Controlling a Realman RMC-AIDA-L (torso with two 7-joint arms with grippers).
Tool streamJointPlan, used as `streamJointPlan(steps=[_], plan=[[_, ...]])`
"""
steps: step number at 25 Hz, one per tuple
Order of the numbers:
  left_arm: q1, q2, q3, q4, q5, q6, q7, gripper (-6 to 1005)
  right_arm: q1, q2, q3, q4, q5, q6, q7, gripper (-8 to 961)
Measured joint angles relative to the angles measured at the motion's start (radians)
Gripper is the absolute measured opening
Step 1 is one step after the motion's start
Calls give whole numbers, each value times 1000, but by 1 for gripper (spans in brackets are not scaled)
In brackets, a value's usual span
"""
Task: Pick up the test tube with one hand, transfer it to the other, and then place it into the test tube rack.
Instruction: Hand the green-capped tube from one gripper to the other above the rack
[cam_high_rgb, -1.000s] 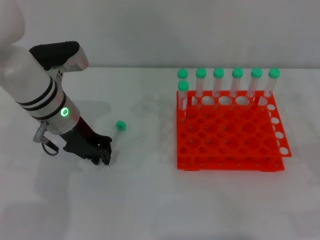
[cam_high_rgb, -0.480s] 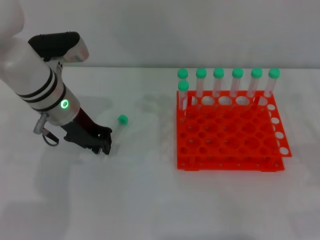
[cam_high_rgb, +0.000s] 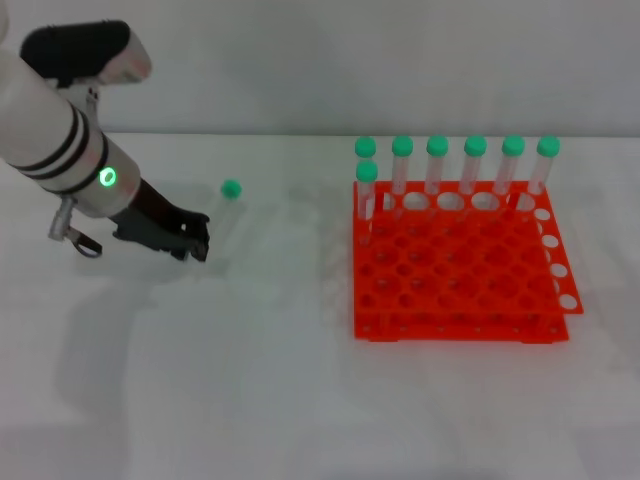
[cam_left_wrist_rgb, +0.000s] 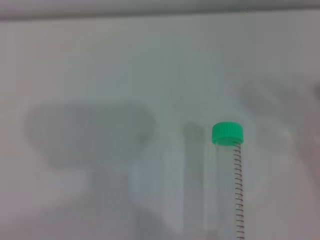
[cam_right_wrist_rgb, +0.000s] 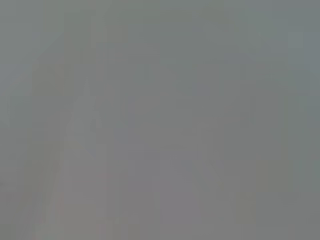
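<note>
In the head view my left gripper (cam_high_rgb: 198, 243), black on a silver-white arm with a green light, is at the left, raised above the table. It is shut on the lower end of the test tube (cam_high_rgb: 224, 212). The clear tube tilts up and to the right, and its green cap is its highest point. The left wrist view shows the same test tube (cam_left_wrist_rgb: 226, 186) with its cap above the white table. The orange-red test tube rack (cam_high_rgb: 460, 328) stands to the right, well apart from the gripper. My right gripper is out of view, and its wrist view shows only plain grey.
Several green-capped tubes (cam_high_rgb: 437, 165) stand upright along the rack's back row, with one more (cam_high_rgb: 366, 192) just in front at its left end. White table (cam_high_rgb: 280, 400) lies between the gripper and the rack and along the front.
My left arm has risen and drawn back toward the far left, carrying the tube with it. The tube has left the table. The rack and its tubes have not moved.
</note>
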Motion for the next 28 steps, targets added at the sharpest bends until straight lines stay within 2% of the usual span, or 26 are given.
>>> streamJointPlan(steps=[2,5,7,12,17,21,24,28], plan=[[14,-9,0,36,-1,1,11,192,-1,0,-3,-4,0,-5,16,876],[70,-35,0,163,-28,-9,74,191,-2,-2,-27,-18,-1,-6,56,876],[87,-38,0,189,-52,-17,97,191,-4,-5,-59,-40,-1,-1,93,876],[168,-29,-8,256,-284,-83,263,191,-24,-16,-159,-122,-1,20,237,876],[259,-31,-13,314,-488,-113,522,190,-54,-31,-242,-211,-3,23,394,875],[342,-34,-12,323,-687,-129,751,190,-60,-62,-318,-272,-36,24,535,875],[399,-33,-5,322,-828,-127,930,190,-48,-84,-335,-335,-112,24,678,876],[466,-35,21,315,-958,-120,1114,189,-7,-95,-336,-412,-220,21,842,875]])
